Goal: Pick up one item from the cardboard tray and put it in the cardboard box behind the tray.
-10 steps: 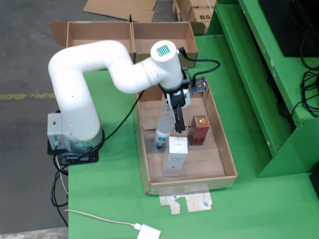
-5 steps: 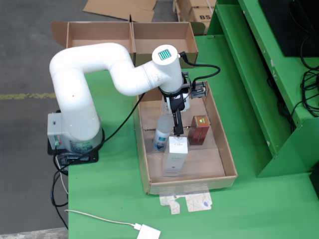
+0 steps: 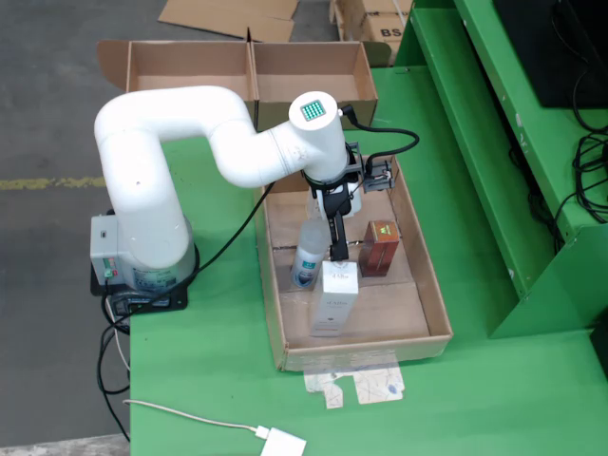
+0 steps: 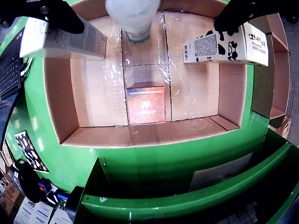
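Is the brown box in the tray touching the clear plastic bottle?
Apart. The view that rides on the gripper shows bare cardboard floor between the brown box and the clear plastic bottle. The view from above also shows a gap between them.

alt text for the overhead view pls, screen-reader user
A white robot arm reaches over a cardboard tray on a green table, its gripper lowered just above a white carton. A clear bottle and a brown box flank it; a two-compartment cardboard box sits behind.
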`<state>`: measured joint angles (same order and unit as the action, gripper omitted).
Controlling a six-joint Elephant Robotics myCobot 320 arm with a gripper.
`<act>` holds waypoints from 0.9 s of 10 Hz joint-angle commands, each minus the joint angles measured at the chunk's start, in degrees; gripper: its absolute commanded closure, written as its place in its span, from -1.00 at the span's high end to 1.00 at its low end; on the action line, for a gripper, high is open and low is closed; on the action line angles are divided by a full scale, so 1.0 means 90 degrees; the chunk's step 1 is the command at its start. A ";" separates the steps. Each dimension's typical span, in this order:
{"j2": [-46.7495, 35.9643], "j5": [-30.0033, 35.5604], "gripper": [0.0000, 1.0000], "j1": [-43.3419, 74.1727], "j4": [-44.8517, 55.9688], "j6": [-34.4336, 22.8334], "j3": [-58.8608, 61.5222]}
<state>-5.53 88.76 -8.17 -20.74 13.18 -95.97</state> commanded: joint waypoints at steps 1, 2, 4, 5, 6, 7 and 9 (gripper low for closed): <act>-0.0100 0.0024 1.00 -0.0004 -0.0403 0.0021 -0.0231; -0.0100 0.0024 1.00 -0.0004 -0.0403 0.0021 -0.0231; -0.0030 0.0013 1.00 -0.0078 -0.0507 0.0088 -0.0364; -0.0028 0.0006 1.00 -0.0115 -0.0530 0.0131 -0.0466; -0.0028 0.0006 1.00 -0.0115 -0.0530 0.0131 -0.0466; -0.0028 0.0006 1.00 -0.0115 -0.0530 0.0131 -0.0466; -0.0040 -0.0041 1.00 -0.0158 -0.0584 0.0124 -0.0556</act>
<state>-4.83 88.94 -9.14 -24.96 14.15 -101.42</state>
